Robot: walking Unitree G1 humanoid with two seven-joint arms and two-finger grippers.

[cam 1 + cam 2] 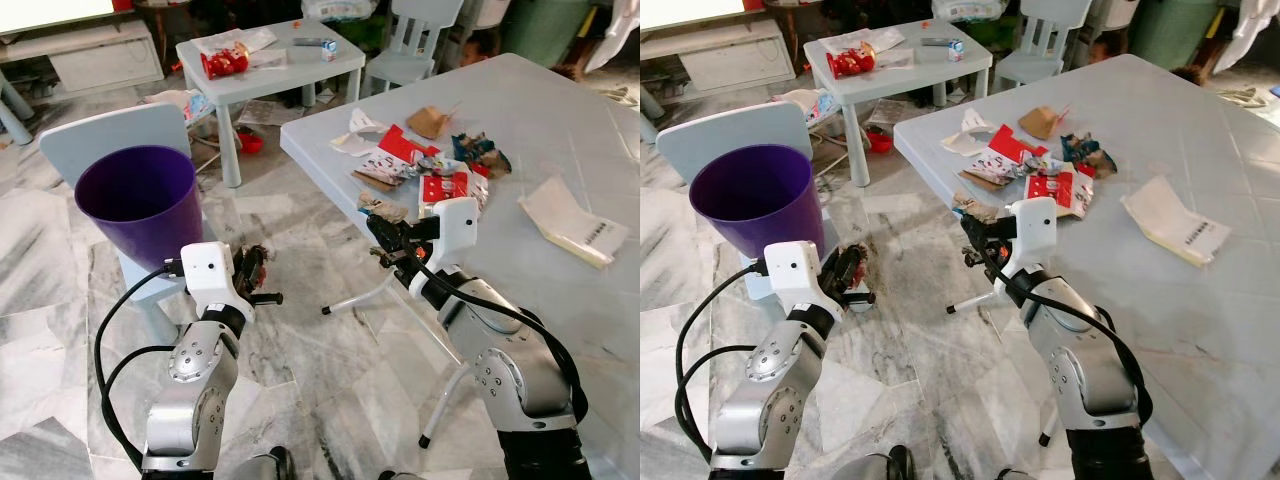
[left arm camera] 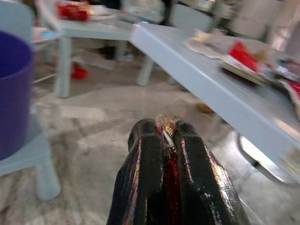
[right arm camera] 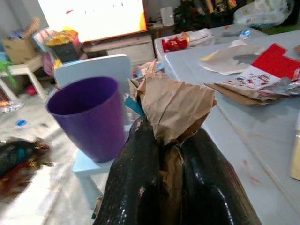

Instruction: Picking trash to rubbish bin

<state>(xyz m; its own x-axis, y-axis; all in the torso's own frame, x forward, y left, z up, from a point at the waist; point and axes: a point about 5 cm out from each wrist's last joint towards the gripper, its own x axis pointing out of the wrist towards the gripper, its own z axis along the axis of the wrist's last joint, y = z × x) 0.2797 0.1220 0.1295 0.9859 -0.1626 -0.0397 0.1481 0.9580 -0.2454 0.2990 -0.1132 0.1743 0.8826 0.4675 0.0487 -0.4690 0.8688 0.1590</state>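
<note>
Purple bin (image 1: 140,200) beside table edge (image 1: 300,160), marble floor (image 1: 300,340) between.

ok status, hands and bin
Left hand shut on red wrapper. Right hand shut on crumpled brown paper. Purple plastic bin open, nothing blocking.

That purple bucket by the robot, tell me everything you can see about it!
The purple bin is a plain, smooth, plastic-looking cup shape, wider at its open rim than at its base. It stands slightly tilted on the seat of a pale blue child's chair, beside the robot's left end effector. Its dark inside shows nothing I can make out, and no end effector touches it.
</note>
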